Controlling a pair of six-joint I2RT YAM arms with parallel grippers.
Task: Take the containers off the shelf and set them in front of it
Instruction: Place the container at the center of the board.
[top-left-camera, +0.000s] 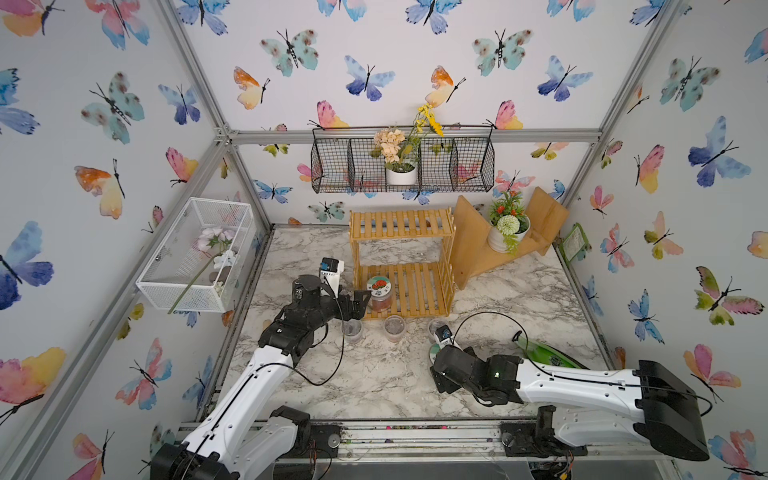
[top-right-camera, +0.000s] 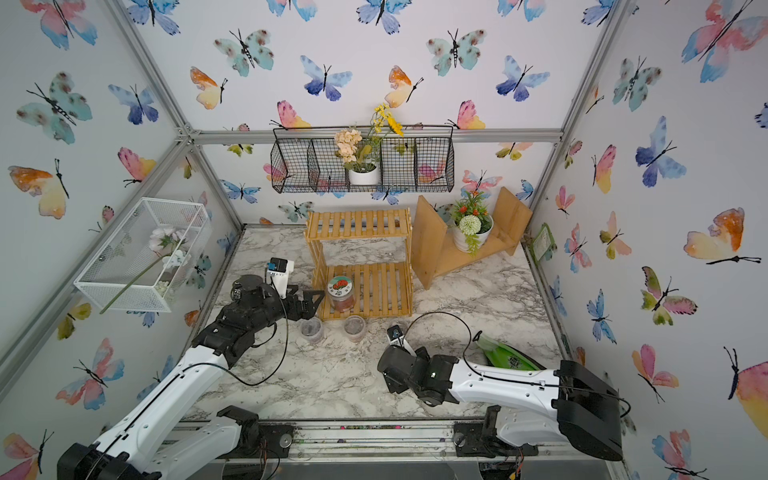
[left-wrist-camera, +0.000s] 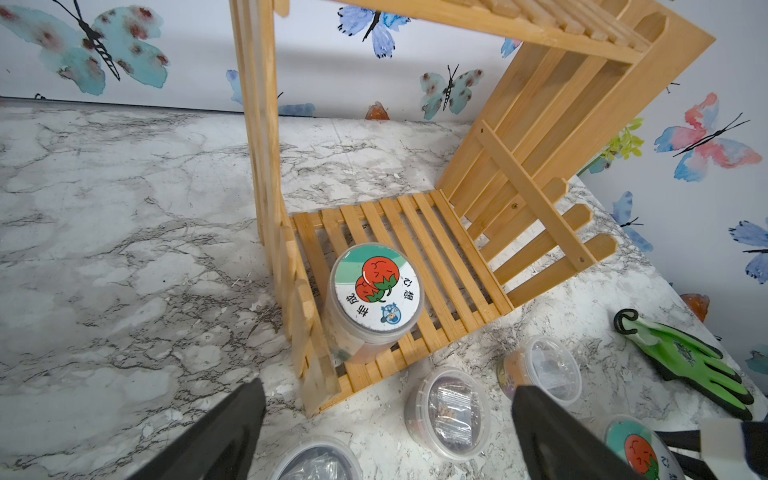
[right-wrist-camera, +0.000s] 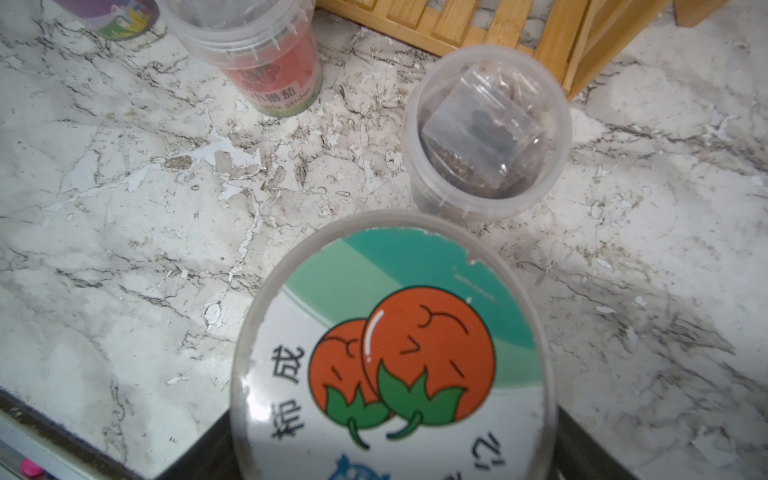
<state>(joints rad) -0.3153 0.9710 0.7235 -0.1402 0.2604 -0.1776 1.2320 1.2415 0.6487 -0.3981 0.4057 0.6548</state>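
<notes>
The bamboo shelf (top-left-camera: 401, 266) (top-right-camera: 361, 266) stands at the back of the marble table. One jar with a white, red-pictured lid (top-left-camera: 379, 289) (left-wrist-camera: 376, 286) sits on the front left corner of its lower board (left-wrist-camera: 419, 232). My left gripper (top-left-camera: 360, 298) (left-wrist-camera: 388, 386) hangs open just left of that jar, apart from it. Three small clear cups (top-left-camera: 353, 330) (top-left-camera: 394, 327) (right-wrist-camera: 486, 133) stand on the table before the shelf. My right gripper (top-left-camera: 435, 353) (right-wrist-camera: 395, 436) is shut on a second jar (right-wrist-camera: 395, 345), low over the table beside the dark-filled cup.
A green glove (top-left-camera: 544, 353) (left-wrist-camera: 690, 365) lies at the right, behind my right arm. An angled wooden stand (top-left-camera: 469, 249) with a flower pot (top-left-camera: 505, 239) is right of the shelf. A black wire basket (top-left-camera: 403, 166) hangs on the back wall, a white mesh basket (top-left-camera: 195, 257) on the left wall.
</notes>
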